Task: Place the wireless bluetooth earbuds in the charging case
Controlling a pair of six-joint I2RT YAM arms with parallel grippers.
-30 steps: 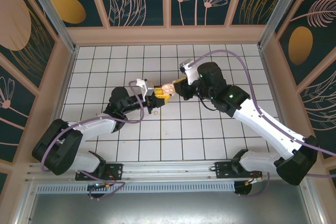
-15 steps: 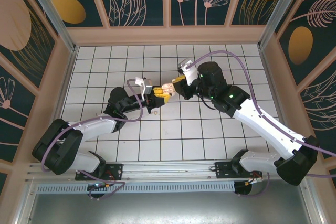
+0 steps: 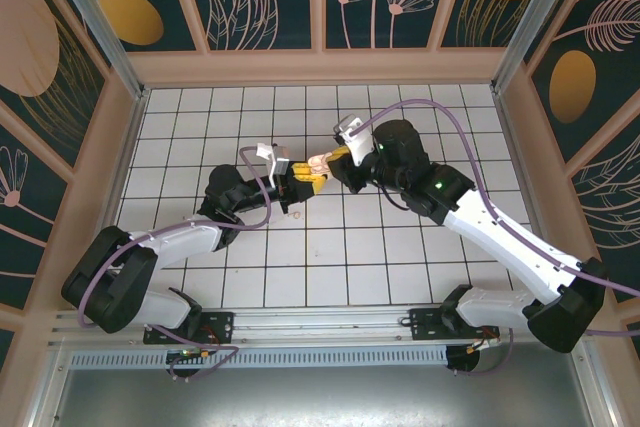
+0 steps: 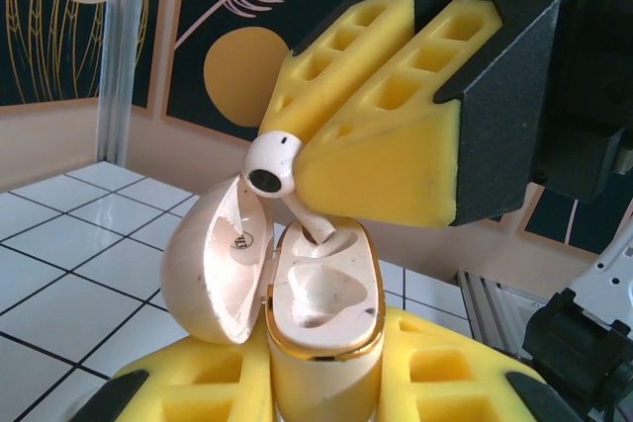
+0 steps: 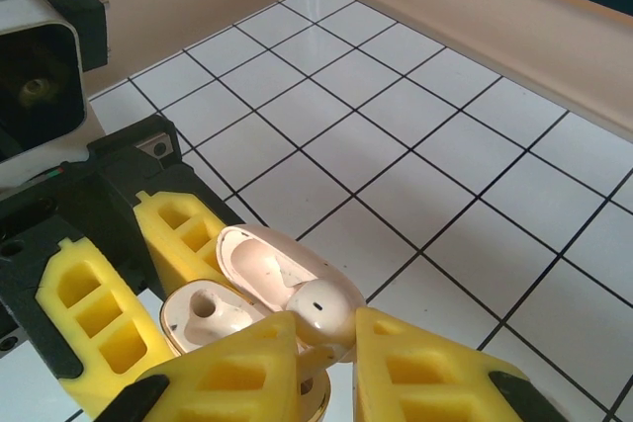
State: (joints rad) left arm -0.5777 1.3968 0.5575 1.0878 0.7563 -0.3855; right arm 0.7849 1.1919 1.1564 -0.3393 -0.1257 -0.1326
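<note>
A white tiled table (image 3: pixel 400 247), walled by wood and dark floral panels, has both arms meeting above its middle. The left gripper (image 3: pixel 297 180) is clamped on the upright charging case (image 4: pixel 321 313), whose lid hangs open to the back. The right gripper (image 3: pixel 335 156), just right of it, pinches an earbud (image 4: pixel 275 163) above the case, stem tip reaching the recessed top.

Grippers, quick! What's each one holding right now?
Left gripper: shut on the charging case, lid open.
Right gripper: shut on an earbud.
</note>
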